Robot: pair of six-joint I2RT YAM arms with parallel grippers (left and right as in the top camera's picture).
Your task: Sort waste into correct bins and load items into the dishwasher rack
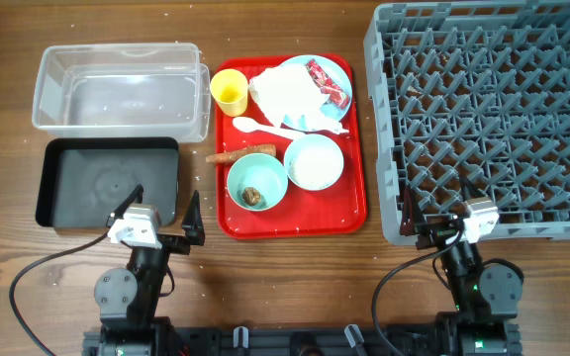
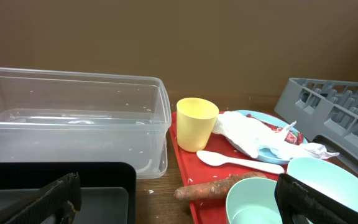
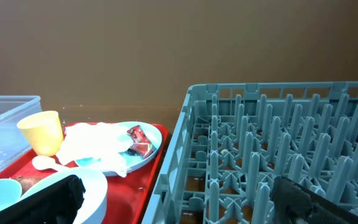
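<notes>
On the red tray [image 1: 349,213], a pale blue plate [image 1: 336,67] holds crumpled white napkins [image 1: 285,94] and a red wrapper [image 1: 327,84]. The yellow cup [image 1: 230,91], white spoon [image 1: 270,126], carrot stick [image 1: 240,154], a bowl [image 1: 265,173] with a brown lump [image 1: 252,196] and an empty bowl [image 1: 314,161] are also on it. Rice grains [image 2: 151,191] lie scattered. The clear bin [image 1: 117,89] and black bin [image 1: 107,183] stand left, both empty. The grey rack [image 1: 488,109] stands right. My left gripper [image 1: 163,210] and right gripper [image 1: 438,208] are open and empty near the front edge.
The left gripper's fingers straddle the black bin's near right corner. The right gripper's fingers straddle the rack's near left corner [image 3: 191,155]. Bare wooden table [image 1: 285,267] lies along the front. Cables trail from both arms.
</notes>
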